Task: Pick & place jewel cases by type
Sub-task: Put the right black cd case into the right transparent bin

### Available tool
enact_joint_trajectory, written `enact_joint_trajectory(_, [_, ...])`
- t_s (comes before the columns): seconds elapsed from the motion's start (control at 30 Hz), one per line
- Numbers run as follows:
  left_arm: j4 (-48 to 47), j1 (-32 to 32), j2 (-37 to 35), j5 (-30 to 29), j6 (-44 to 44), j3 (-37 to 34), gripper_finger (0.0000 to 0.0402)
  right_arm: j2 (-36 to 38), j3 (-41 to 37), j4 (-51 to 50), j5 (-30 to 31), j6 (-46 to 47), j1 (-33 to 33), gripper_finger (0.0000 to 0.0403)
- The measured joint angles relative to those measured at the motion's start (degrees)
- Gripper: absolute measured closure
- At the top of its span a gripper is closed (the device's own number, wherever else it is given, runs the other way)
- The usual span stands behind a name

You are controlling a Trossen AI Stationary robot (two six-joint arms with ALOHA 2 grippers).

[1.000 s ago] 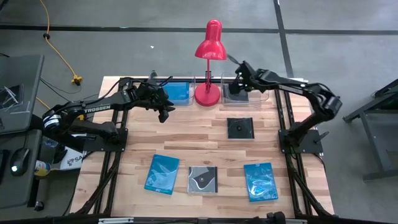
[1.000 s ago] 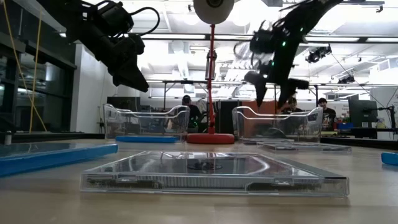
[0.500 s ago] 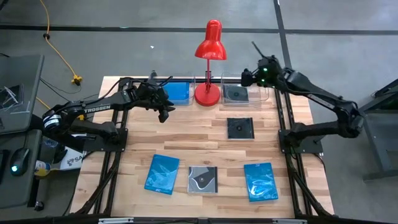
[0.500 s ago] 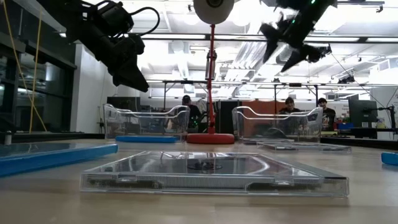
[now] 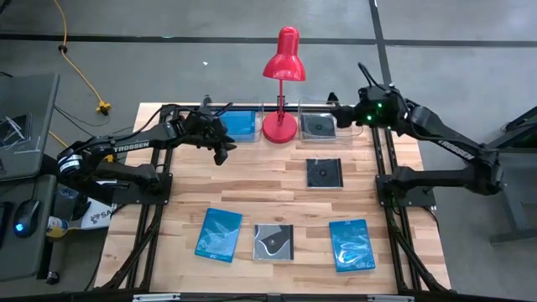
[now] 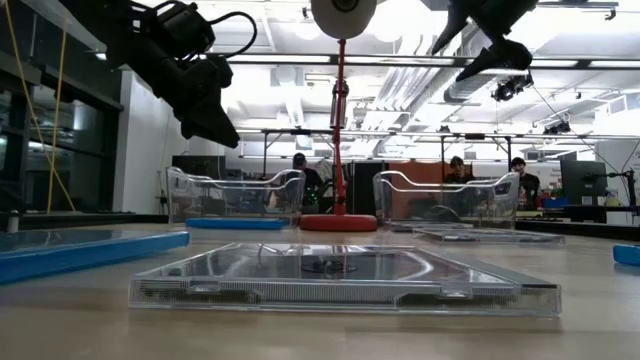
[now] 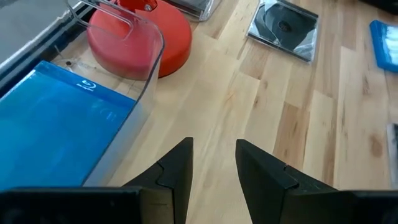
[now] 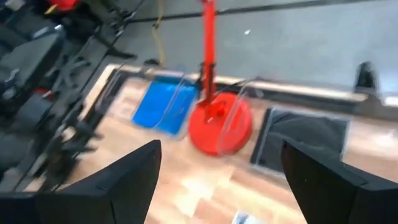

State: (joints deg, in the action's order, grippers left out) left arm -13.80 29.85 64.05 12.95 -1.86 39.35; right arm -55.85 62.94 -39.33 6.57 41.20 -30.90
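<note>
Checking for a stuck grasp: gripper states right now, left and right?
Left gripper: part open, empty, beside the left tray.
Right gripper: wide open, empty, raised by the right tray.

My left gripper (image 5: 225,151) hovers low, jaws a narrow gap apart, holding nothing; my right gripper (image 5: 336,113) hangs high, jaws spread wide.

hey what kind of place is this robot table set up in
Most likely a robotics lab or workshop. The low view shows people seated at benches behind the wooden table, under exposed ceiling pipes, and a yellow cable trails across the bare concrete floor.
</note>
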Motion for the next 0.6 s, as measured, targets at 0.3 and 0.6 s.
enact_joint_trajectory(0.3, [3.7,-0.2,0.0,12.6,-8.1,0.0,0.0282,1.1,0.0,-14.4,-0.7,6.2,6.5,0.0091])
enact_joint_trajectory(0.6, [13.0,-7.7,2.8,13.3,-20.4,0.0,0.0282,0.7,0.0,-31.0,8.7,20.5,14.7,0.0091])
